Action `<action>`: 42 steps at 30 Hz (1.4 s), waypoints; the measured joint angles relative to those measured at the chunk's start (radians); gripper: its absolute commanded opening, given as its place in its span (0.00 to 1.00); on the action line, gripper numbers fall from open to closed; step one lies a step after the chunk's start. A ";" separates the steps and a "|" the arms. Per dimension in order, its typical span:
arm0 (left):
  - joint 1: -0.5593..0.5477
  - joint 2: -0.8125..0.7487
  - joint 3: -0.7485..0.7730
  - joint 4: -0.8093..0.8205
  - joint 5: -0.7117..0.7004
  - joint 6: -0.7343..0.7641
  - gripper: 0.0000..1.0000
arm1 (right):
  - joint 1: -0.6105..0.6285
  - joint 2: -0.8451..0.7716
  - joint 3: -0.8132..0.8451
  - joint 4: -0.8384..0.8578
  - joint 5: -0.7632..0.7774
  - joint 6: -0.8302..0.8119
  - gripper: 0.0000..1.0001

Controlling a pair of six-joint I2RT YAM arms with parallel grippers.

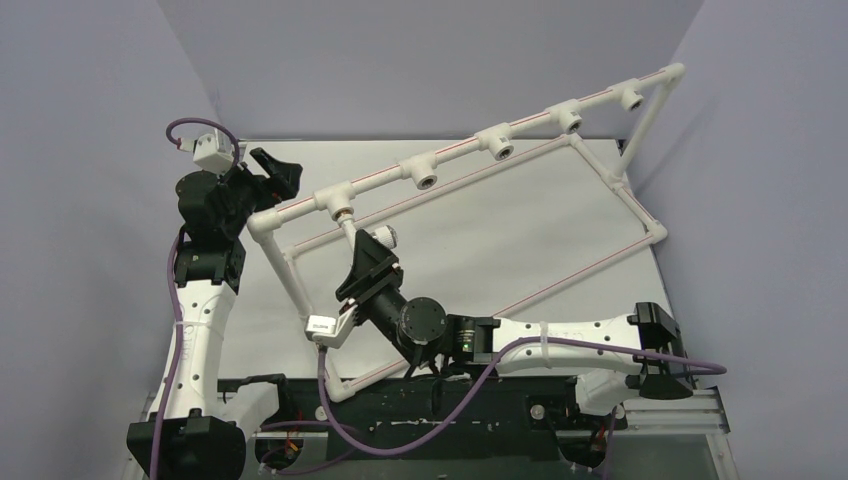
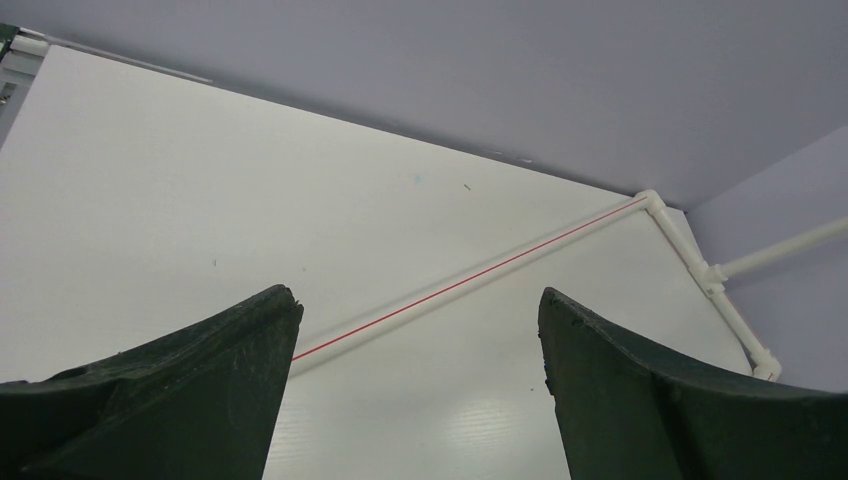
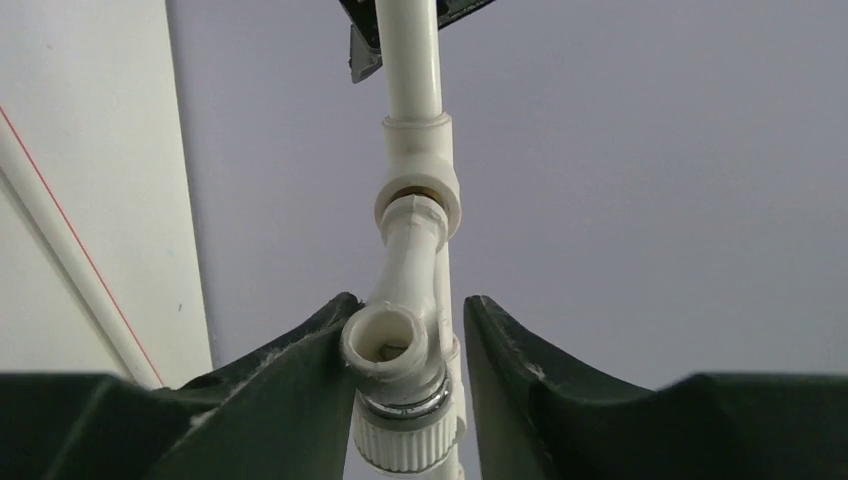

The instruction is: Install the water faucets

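Note:
A small white faucet [image 1: 372, 238] with a ribbed knob [image 3: 405, 435] hangs from the leftmost tee socket [image 1: 340, 207] of the white pipe frame [image 1: 460, 150]. In the right wrist view the faucet [image 3: 410, 260] joins the tee [image 3: 418, 185], with brass showing at the joint. My right gripper [image 1: 365, 258] stands around the faucet. In its wrist view [image 3: 407, 300] the left finger touches the spout and the right finger stands off with a gap. My left gripper [image 1: 275, 170] is open and empty beside the frame's left corner, with its fingers wide apart [image 2: 420, 330].
Three more empty tee sockets [image 1: 424, 176], [image 1: 497, 143], [image 1: 568, 118] sit along the raised top rail, with an end socket [image 1: 632, 97] at the far right. The frame's lower pipes [image 2: 480, 275] lie on the white table [image 1: 480, 250]. Grey walls close in behind and at both sides.

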State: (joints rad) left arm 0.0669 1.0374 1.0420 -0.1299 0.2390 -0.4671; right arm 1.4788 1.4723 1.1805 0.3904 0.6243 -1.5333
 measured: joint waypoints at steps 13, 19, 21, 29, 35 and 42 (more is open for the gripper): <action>0.000 0.000 0.000 0.000 0.000 0.000 0.87 | 0.001 0.050 -0.001 0.136 0.053 0.142 0.00; 0.000 0.000 0.000 0.000 0.001 0.000 0.87 | 0.008 0.060 -0.043 0.294 0.070 0.332 0.00; 0.000 0.000 0.000 0.000 0.001 0.000 0.87 | 0.009 0.061 -0.056 0.344 0.071 0.405 0.00; 0.000 0.000 0.000 0.000 0.001 0.000 0.87 | 0.006 0.063 -0.072 0.457 0.105 0.788 0.00; 0.000 0.000 0.000 0.000 0.001 0.000 0.87 | -0.011 0.063 -0.091 0.521 0.134 1.085 0.00; 0.000 0.000 0.000 0.000 0.001 0.000 0.87 | -0.014 0.063 -0.129 0.610 0.176 1.355 0.00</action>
State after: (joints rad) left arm 0.0673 1.0374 1.0420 -0.1303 0.2401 -0.4675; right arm 1.4651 1.5352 1.0515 1.0008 0.8001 -0.1783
